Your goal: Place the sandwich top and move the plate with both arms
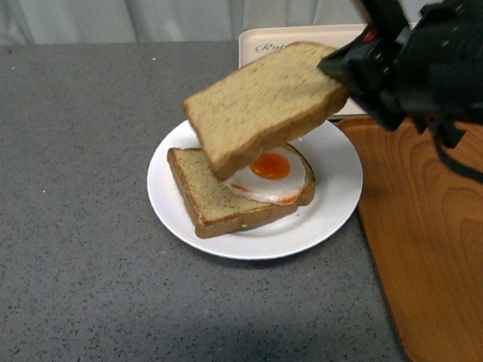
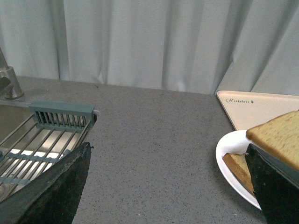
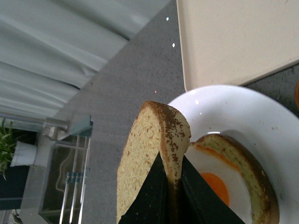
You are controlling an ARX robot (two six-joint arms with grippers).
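My right gripper is shut on the sandwich top, a tan speckled bread slice held tilted in the air above the plate. On the white plate lies a lower bread slice with a fried egg on it. In the right wrist view the sandwich top stands edge-on between my black fingers, over the egg and plate. My left gripper is open over bare counter, left of the plate; the sandwich top shows at its right finger.
An orange-brown wood-grain tray lies right of the plate, touching its rim. A beige rabbit-printed tray lies behind it. A sink with a wire rack sits at the far left. The counter is grey speckled stone.
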